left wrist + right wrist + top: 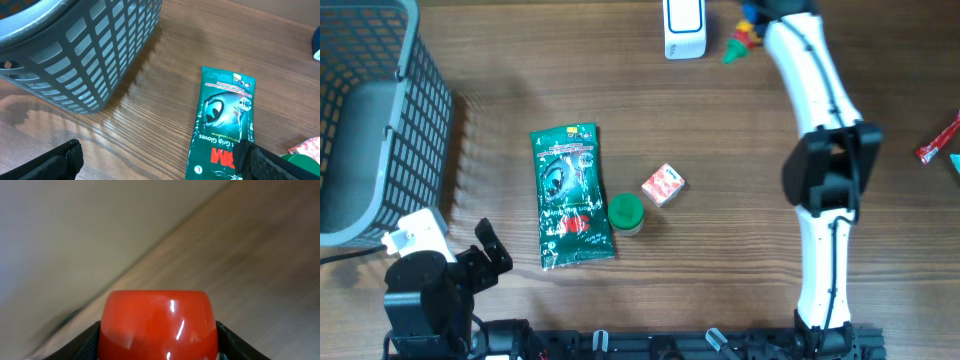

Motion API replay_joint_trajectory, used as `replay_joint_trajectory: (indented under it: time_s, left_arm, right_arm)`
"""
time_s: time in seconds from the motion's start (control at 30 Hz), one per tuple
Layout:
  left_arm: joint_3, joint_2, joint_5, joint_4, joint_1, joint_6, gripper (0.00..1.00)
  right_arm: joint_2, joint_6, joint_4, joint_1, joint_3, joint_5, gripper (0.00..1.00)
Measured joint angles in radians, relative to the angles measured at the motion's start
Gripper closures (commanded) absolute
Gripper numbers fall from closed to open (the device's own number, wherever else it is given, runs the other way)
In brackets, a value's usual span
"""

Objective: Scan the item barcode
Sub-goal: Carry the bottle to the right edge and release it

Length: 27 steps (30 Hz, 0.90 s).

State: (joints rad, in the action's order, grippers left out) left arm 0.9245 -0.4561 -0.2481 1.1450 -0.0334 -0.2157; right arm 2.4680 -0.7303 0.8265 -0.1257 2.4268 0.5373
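A green glove packet (572, 195) lies flat at mid-table, with a green-lidded jar (625, 213) and a small red-and-white box (663, 185) just right of it. I cannot make out any barcode. My left gripper (160, 156) hovers open near the front left; its right finger (272, 162) overlaps the packet's (222, 125) lower corner, touching nothing. My right arm (820, 90) reaches to the far edge, where its hand leaves the overhead view. In the right wrist view my right gripper (159, 342) is shut on a glossy red rounded object (159, 320).
A grey mesh basket (380, 120) stands at the left; its wall (95, 55) is close to my left gripper. A white device (683, 28) sits at the far edge, and a small colourful toy (744, 38) is in my right gripper. A red wrapper (938, 140) lies at the right edge.
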Motion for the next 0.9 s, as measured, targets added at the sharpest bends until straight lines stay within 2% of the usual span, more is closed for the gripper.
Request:
replay_joint_trajectory:
  time_s: [0.2,0.4,0.53,0.6,0.73,0.8,0.9]
  left_arm:
    - [0.0,0.0,0.0,0.0,0.0,0.0,0.0]
    - [0.0,0.0,0.0,0.0,0.0,0.0,0.0]
    - [0.0,0.0,0.0,0.0,0.0,0.0,0.0]
    - [0.0,0.0,0.0,0.0,0.0,0.0,0.0]
    - [0.0,0.0,0.0,0.0,0.0,0.0,0.0]
    - [0.0,0.0,0.0,0.0,0.0,0.0,0.0]
    - [0.0,0.0,0.0,0.0,0.0,0.0,0.0]
  right_arm:
    - [0.001,0.057,0.081,0.27,0.0,0.068,0.69]
    - [0.027,0.269,0.026,0.517,0.0,0.084,0.68]
    - [0.099,0.363,0.04,0.592,0.0,0.031,0.64]
    - [0.13,0.378,0.048,0.612,0.0,0.003,0.6]
    - [0.158,0.396,0.048,0.633,0.0,-0.044,0.58]
    - [0.158,0.396,0.048,0.634,0.0,-0.053,0.5]
    - [0.158,0.396,0.05,0.634,0.0,-0.078,0.27]
